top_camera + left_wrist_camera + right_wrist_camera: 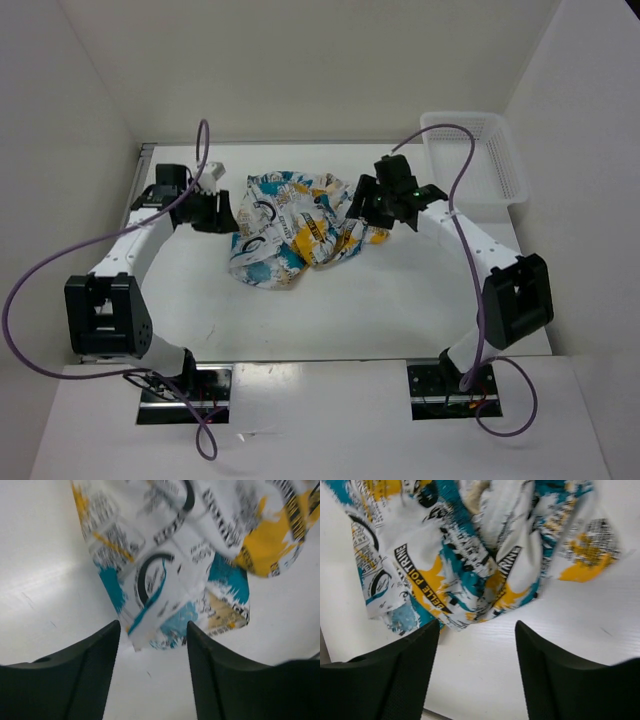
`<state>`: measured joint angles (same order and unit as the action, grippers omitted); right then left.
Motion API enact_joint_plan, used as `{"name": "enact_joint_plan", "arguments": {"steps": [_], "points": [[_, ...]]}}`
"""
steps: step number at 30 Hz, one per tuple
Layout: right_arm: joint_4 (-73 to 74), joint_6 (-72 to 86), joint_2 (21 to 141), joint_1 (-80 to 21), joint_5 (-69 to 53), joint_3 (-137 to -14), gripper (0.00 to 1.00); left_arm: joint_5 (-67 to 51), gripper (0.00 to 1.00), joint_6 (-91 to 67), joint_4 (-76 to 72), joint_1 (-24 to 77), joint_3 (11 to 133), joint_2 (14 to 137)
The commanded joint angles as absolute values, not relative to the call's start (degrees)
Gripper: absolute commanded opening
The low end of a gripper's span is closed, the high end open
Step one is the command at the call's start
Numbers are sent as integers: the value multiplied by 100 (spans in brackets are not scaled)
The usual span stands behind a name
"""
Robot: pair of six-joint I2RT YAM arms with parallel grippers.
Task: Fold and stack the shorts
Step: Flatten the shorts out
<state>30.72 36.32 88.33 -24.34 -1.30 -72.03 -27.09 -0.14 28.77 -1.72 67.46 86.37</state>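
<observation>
Plainly, the left hand (220, 212) stands just beside the left edge of the shorts (295, 225), its fingers (85, 670) spread apart with nothing between them. Its wrist view shows a folded corner of the print lying on the desk (340, 300) just past the fingertips, so the cloth rests by its own weight and not in a grip. The shorts sit in the middle of the desk, between the two hands, as a crumpled heap of bunched ridges and layers thrown over one another, which I judge to be far from a flat fold. At the heap's right edge the right hand (368, 205) hovers, likewise wide and empty, its fingers framing the rumpled teal and yellow fabric without touching it, as far as its wrist view shows. The two hands flank the garment probably because a cloth wider than either needs both edges taken to spread it. Further right, at the desk's back corner, a white mesh basket (480, 160) stands well apart from the shorts.
</observation>
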Motion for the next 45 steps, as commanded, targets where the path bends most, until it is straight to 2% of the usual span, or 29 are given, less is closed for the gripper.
{"name": "enact_joint_plan", "arguments": {"steps": [1,3,7,8,9,11,12,13,15,19,20,21,23,24,28,30,32,33,34,35,36,40,45], "points": [[2778,3516,9254,-2671,-849,-7453,72,-2575,65,0,2830,-176,5855,8255],[2698,3577,9614,-2672,-1194,-7584,72,-2654,66,0,2716,-37,5547,8191],[2576,3630,10177,-2733,-1625,-7699,65,-2707,31,0,2654,446,5458,8331],[2506,3699,10239,-2733,-1626,-7699,61,-2768,18,0,2654,561,5536,8384],[2505,3700,10361,-2733,-1626,-7699,60,-2769,18,0,2602,667,5598,8437],[2435,3700,10502,-2733,-1687,-7751,60,-2988,20,0,2409,1027,5599,8569],[2435,3700,10590,-2733,-1740,-7830,60,-3040,32,0,2339,1150,5599,8622],[2435,3700,10730,-2733,-1740,-7831,60,-3041,38,0,2216,1395,5599,8761],[2286,3779,10863,-2733,-1793,-7945,60,-3094,45,0,2110,1607,5669,8929],[2171,3894,11170,-2733,-1793,-8068,57,-2910,47,0,1960,1828,5792,9333],[2119,3981,11171,-2733,-1732,-8068,53,-2744,50,0,1960,1828,5853,9334],[2118,3981,11171,-2733,-1731,-8068,42,-2673,53,0,1908,1828,5932,9430],[2118,3981,11171,-2733,-1618,-8129,29,-2672,54,0,1663,1828,5994,9640],[2118,3981,11171,-2733,-1617,-8130,18,-2750,56,0,1600,1828,6072,9720],[2241,3981,11171,-2733,-1442,-8183,0,-2909,63,0,1266,1942,6222,10002],[2241,3981,11005,-2733,-1441,-8183,0,-2961,64,0,1030,1942,6223,10142],[2303,3929,10917,-2733,-1301,-8235,0,-2962,58,0,958,1942,6301,10238],[2303,3929,10829,-2733,-1301,-8235,0,-2866,49,0,958,1942,6302,10352],[2364,3929,10828,-2733,-1240,-8235,0,-2770,36,0,1036,1942,6389,10406],[2434,3929,10759,-2733,-1239,-8296,0,-2690,6,0,1237,1942,6529,10458],[2487,3929,10680,-2733,-1187,-8358,0,-2689,0,0,1361,1942,6626,10459],[2619,3876,10345,-2628,-1134,-8429,0,-2286,0,0,1626,1671,6759,10012],[2821,3744,10151,-2566,-1134,-8613,0,-2469,0,0,1731,1591,6873,9782]]}}
